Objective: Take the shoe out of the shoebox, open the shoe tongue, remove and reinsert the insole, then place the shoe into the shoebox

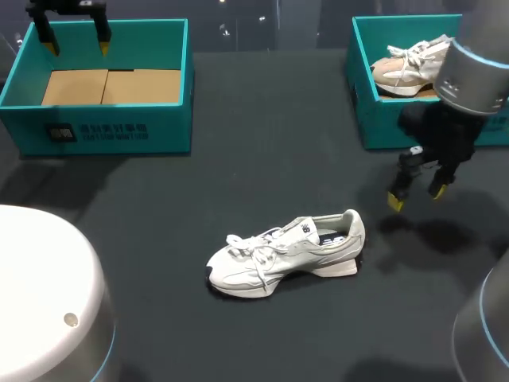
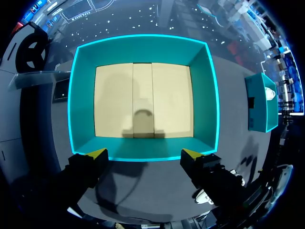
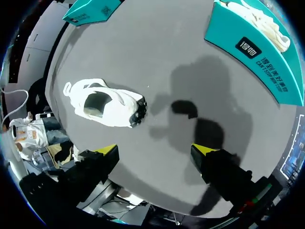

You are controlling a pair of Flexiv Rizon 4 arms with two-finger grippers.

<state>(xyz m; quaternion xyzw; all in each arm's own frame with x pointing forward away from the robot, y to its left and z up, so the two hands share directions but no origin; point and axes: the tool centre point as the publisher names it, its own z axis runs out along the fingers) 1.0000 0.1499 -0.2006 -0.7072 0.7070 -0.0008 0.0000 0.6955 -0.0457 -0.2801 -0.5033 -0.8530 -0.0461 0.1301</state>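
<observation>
Footwear under inspection: one white sneaker stands on its sole on the dark surface, outside both boxes, roughly midway across and toward the near edge. Its toe points to our left side and its heel to our right, with the laces lying loose over the tongue. In the right wrist view the same white sneaker lies ahead of the claw and apart from it, its opening showing a dark interior. We note the left shoebox, teal, at the far left of the surface, holding only a tan cardboard liner. The left claw hangs above that box's nearer part. In its own wrist view the left claw has its yellow tips spread wide with nothing between them, looking straight down into the left shoebox and onto the cardboard liner. The right shoebox, also teal, sits at the far right and contains a beige sneaker. The right claw hovers above the bare surface between that box and the white sneaker's heel, touching neither. Its wrist view shows the right claw likewise spread and holding nothing, with the right shoebox off to one side.
</observation>
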